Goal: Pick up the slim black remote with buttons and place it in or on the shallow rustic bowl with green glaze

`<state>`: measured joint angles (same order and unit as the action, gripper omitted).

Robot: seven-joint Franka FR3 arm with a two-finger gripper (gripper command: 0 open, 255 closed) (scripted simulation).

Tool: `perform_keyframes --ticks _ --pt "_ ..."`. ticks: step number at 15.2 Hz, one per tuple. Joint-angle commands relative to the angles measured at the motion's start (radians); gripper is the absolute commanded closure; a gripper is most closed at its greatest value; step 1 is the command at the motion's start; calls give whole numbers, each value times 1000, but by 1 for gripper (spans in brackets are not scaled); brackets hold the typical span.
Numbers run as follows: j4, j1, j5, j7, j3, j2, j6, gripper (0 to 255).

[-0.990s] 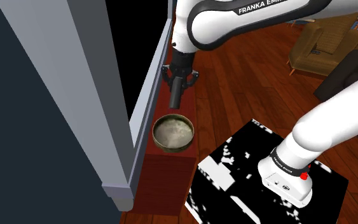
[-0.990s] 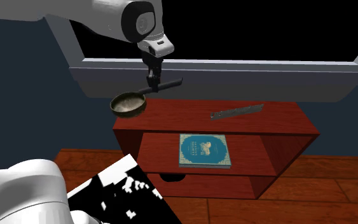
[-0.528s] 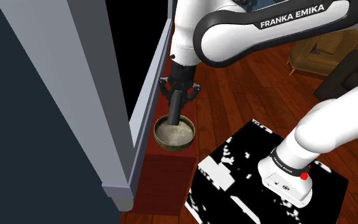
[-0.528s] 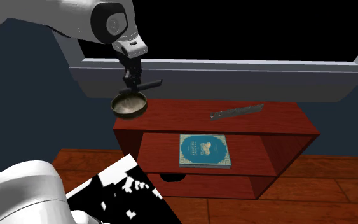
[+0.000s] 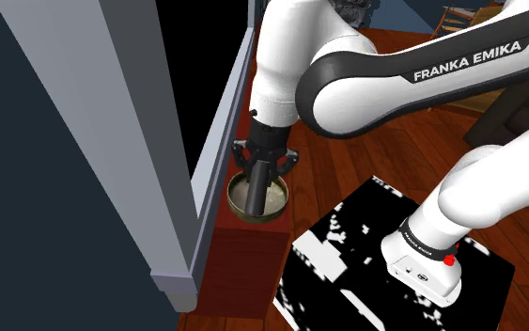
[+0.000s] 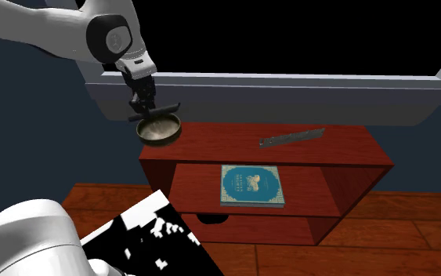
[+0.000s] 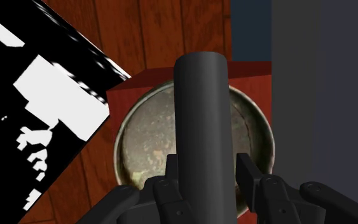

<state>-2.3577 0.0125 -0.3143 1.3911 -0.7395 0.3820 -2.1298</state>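
A slim dark remote (image 7: pixel 199 114) is clasped between the fingers (image 7: pixel 172 168) of my black gripper (image 7: pixel 209 173), which is shut on it. The remote lies level and spans the shallow bowl (image 7: pixel 144 141), which has a dull green-grey inside and a dark rim. In the shoulder view the gripper (image 5: pixel 263 169) points down with the remote (image 5: pixel 256 191) right over the bowl (image 5: pixel 280 197). In the second exterior view the remote (image 6: pixel 164 110) hangs just above the bowl (image 6: pixel 159 131) under the gripper (image 6: pixel 143 111). Whether the remote touches the bowl I cannot tell.
The bowl stands at the end of a red-brown wooden shelf unit (image 6: pixel 234 149) under a grey window sill (image 6: pixel 289 92). A flat grey strip (image 6: pixel 291 139) lies on its top, a teal book (image 6: pixel 251 186) on the lower shelf. The black-and-white stand (image 5: pixel 347 254) is close by.
The gripper has carried the remote toward the second exterior view's left and down, from beside the bowl to right over it. The bowl has not moved.
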Motion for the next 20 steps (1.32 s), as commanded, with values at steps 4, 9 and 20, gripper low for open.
perform_keyframes --ticks 4,9,20 --pt "-42 -7 6 8 -25 -34 -74 255" --pt "-68 -13 13 16 -44 -62 -127 255" --pt "-69 -13 14 16 -44 -63 -128 0"
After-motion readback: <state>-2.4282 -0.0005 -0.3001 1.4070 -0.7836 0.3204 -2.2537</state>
